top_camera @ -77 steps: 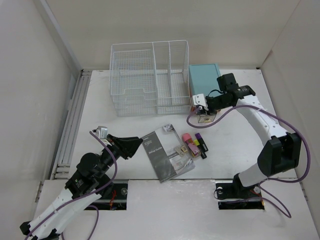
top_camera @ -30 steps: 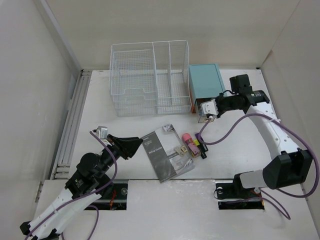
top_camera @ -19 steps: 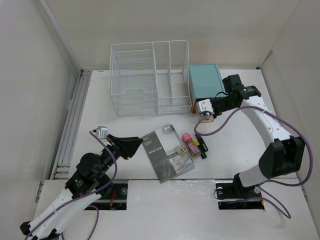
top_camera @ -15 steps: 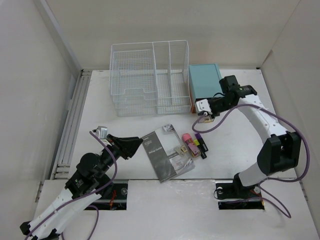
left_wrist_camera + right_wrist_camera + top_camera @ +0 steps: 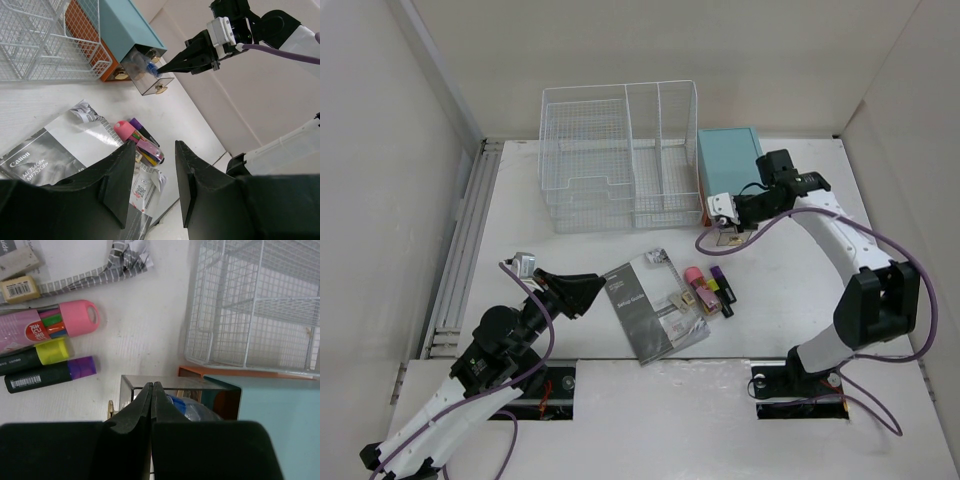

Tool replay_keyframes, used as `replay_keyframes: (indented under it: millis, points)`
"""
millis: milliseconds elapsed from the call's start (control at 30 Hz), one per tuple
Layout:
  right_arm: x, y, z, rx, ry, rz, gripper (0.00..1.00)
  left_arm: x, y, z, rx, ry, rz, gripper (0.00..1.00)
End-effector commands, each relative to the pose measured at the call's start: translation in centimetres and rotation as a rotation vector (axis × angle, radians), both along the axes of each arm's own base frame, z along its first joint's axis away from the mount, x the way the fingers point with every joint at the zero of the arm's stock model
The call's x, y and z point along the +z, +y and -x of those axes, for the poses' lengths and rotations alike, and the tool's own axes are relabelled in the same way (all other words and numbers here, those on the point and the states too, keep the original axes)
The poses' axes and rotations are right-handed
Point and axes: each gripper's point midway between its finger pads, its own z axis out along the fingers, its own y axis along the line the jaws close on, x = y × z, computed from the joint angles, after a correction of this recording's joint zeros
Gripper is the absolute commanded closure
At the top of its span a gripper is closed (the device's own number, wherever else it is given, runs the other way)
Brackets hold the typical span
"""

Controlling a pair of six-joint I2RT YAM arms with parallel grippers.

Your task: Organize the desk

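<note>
White matte counter (image 5: 580, 250) spans beneath both arms: we judge it rigid, heavy, fixed, offering no hold. The right pincer (image 5: 152, 392) is pressed together over the clear drawer (image 5: 145, 75); left pincer (image 5: 154, 147) stands apart, empty.

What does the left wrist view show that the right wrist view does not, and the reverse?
Only left wrist: the left fingers, apart and empty, and the name Canon on the booklet. Only right wrist: the barcoded eraser. Both: the right fingers, shut, at the clear drawer pulled out of the teal box; the wire rack; the pink marker case.
</note>
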Motion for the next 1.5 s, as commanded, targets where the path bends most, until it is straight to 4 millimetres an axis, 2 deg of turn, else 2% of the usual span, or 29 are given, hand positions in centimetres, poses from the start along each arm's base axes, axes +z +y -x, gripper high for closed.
replay_keyframes:
  millis: [0, 67, 167, 300, 333, 400, 433, 467, 500, 533, 633, 767, 800, 900, 933, 967, 1000, 1033, 1133, 1300, 1333, 1400, 1467]
  points:
    - [1.3, -0.1, -0.8, -0.043, -0.071, 0.003, 1.0, 1.1, -0.2, 0.3, -0.019, -0.04, 0.037, 0.66]
    - [2.1, -0.3, -0.8, -0.048, -0.085, -0.016, 1.0, 1.1, -0.2, 0.3, -0.019, -0.04, 0.037, 0.66]
    - [2.8, 0.4, -0.2, -0.022, -0.084, -0.064, 1.0, 1.1, -0.2, 0.3, -0.019, -0.04, 0.037, 0.66]
    - [5.3, 1.7, 2.9, 0.105, -0.057, -0.17, 1.0, 1.1, -0.2, 0.3, -0.019, -0.04, 0.037, 0.66]
    - [5.5, 2.0, 4.3, 0.131, -0.007, -0.198, 1.0, 1.1, -0.2, 0.3, -0.019, -0.04, 0.037, 0.66]
    - [6.2, 2.2, 5.1, 0.166, -0.012, -0.191, 1.0, 1.1, -0.2, 0.3, -0.019, -0.04, 0.037, 0.66]
    - [5.5, 1.8, 5.1, 0.178, -0.006, -0.152, 1.0, 1.1, -0.2, 0.3, -0.019, -0.04, 0.037, 0.66]
    - [4.4, 1.1, 6.7, 0.198, 0.063, -0.113, 1.0, 1.1, -0.2, 0.3, -0.019, -0.04, 0.037, 0.66]
    - [4.0, 0.8, 6.9, 0.242, 0.047, -0.082, 1.0, 1.1, -0.2, 0.3, -0.019, -0.04, 0.037, 0.66]
    - [2.9, 0.4, 7.0, 0.224, 0.106, -0.057, 1.0, 1.1, -0.2, 0.3, -0.019, -0.04, 0.037, 0.66]
    - [0.2, -1.1, 7.6, 0.22, 0.142, 0.061, 1.0, 1.3, -0.1, 0.4, -0.019, -0.047, 0.043, 0.66]
    - [-1.0, -2.2, 6.3, 0.129, 0.15, 0.112, 1.0, 1.1, -0.3, 0.5, -0.028, -0.047, 0.042, 0.66]
    - [-1.1, -2.4, 4.7, 0.091, 0.095, 0.133, 1.0, 1.1, -0.3, 0.5, -0.028, -0.047, 0.042, 0.66]
    - [-1.7, -3.5, 2.6, -0.066, 0.067, 0.172, 1.0, 1.1, -0.3, 0.5, -0.028, -0.047, 0.042, 0.66]
    - [-1.7, -3.3, 0.7, -0.104, -0.003, 0.171, 1.0, 1.1, -0.3, 0.5, -0.028, -0.047, 0.042, 0.66]
    - [-1.7, -3.4, 0.1, -0.173, -0.005, 0.17, 1.0, 1.1, -0.3, 0.5, -0.028, -0.047, 0.042, 0.66]
    - [-2.6, -3.8, -0.4, -0.212, -0.008, 0.184, 1.0, 1.1, -0.3, 0.5, -0.028, -0.047, 0.042, 0.66]
    - [-2.2, -3.5, -2.1, -0.25, -0.079, 0.192, 1.0, 1.1, -0.3, 0.5, -0.028, -0.047, 0.042, 0.66]
    - [-2.9, -4.0, -3.8, -0.376, -0.102, 0.203, 1.0, 1.1, -0.3, 0.5, -0.028, -0.047, 0.042, 0.66]
    - [-2.0, -2.6, -7.0, -0.49, -0.211, 0.147, 1.0, 1.1, -0.3, 0.5, -0.028, -0.047, 0.042, 0.66]
    - [-2.4, -2.7, -7.2, -0.519, -0.204, 0.143, 1.0, 0.9, -0.3, 0.4, -0.028, -0.041, 0.036, 0.66]
    - [-1.3, -2.2, -8.2, -0.542, -0.261, 0.124, 1.0, 0.9, -0.3, 0.4, -0.028, -0.041, 0.036, 0.66]
    - [-2.1, -2.1, -8.9, -0.582, -0.255, 0.128, 1.0, 0.9, -0.3, 0.4, -0.028, -0.041, 0.036, 0.66]
